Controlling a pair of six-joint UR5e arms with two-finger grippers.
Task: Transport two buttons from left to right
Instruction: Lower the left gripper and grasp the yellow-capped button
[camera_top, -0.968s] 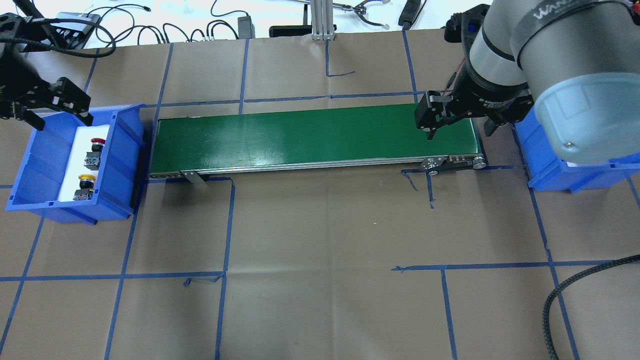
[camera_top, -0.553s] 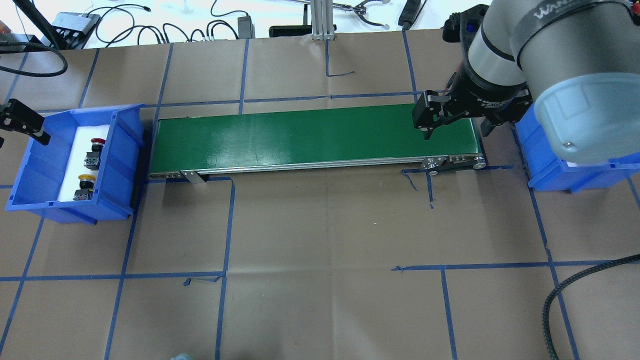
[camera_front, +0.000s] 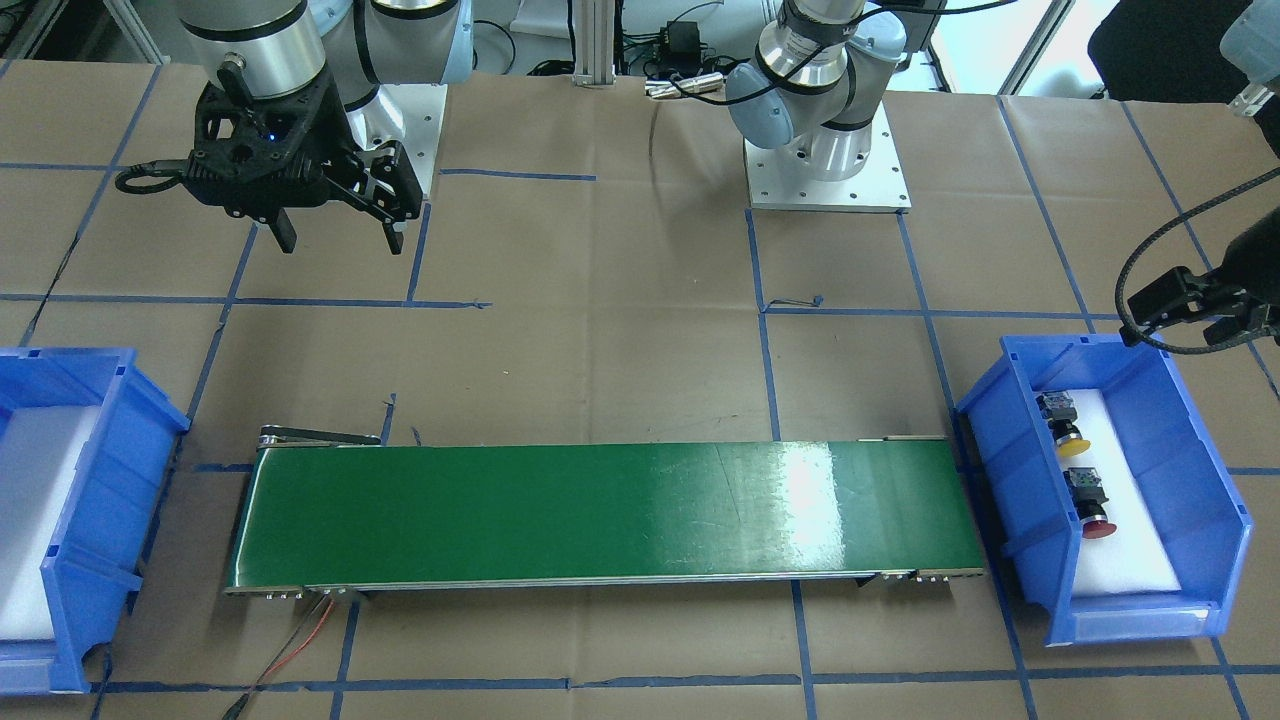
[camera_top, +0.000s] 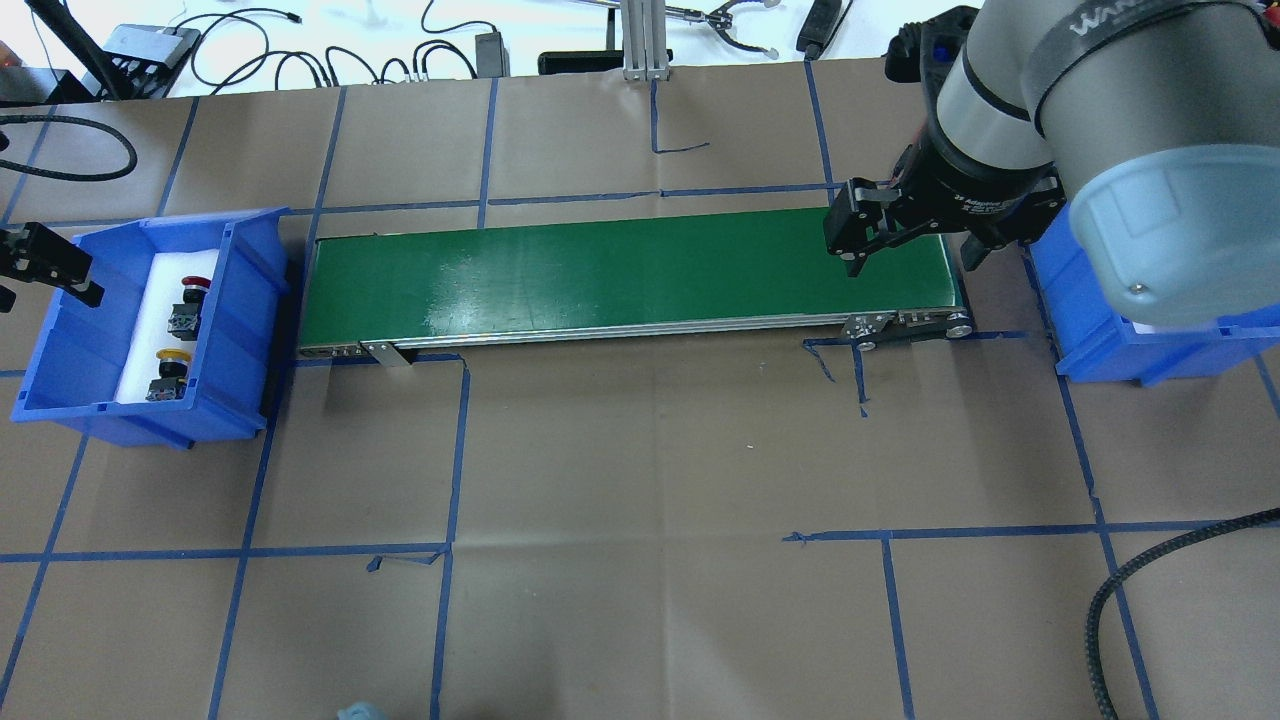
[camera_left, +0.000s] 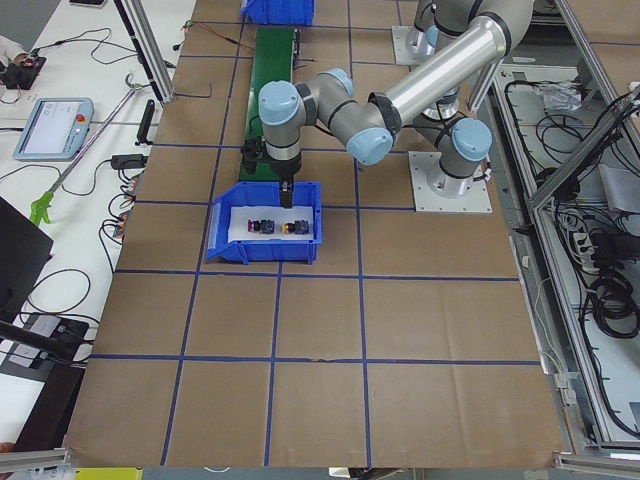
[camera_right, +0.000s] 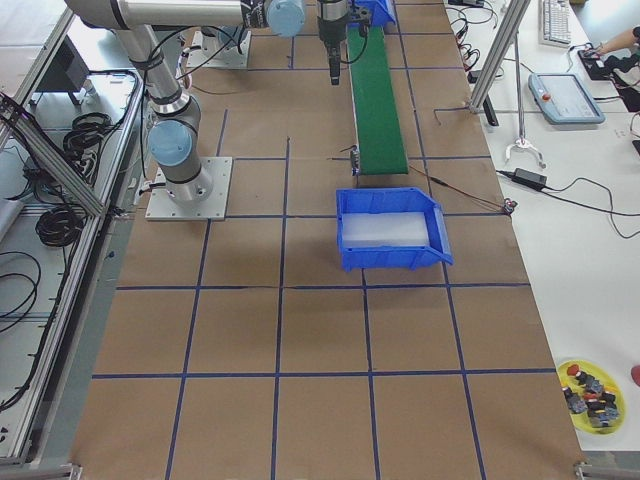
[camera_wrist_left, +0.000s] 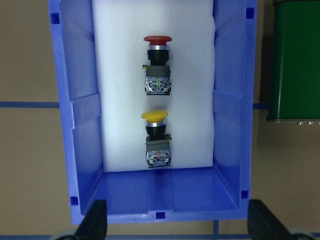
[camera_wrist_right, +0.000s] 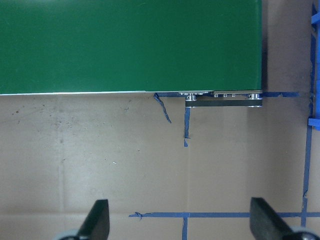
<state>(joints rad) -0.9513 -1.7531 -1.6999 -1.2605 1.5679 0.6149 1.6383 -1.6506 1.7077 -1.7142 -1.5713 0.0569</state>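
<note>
Left gripper held wide open and empty over the bin wall, yellow button lay on foam just ahead between the fingers, red button beyond it, right gripper likewise wide open, empty, belt end ahead of its fingertips.

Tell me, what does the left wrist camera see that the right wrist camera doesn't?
Only the left wrist view shows the blue bin, its white foam, the red button and the yellow button. Only the right wrist view shows a dark bracket at the green belt's corner and torn tape ends beside it. Both show part of that belt, brown paper, blue tape lines and their own jaws, spread wide.
</note>
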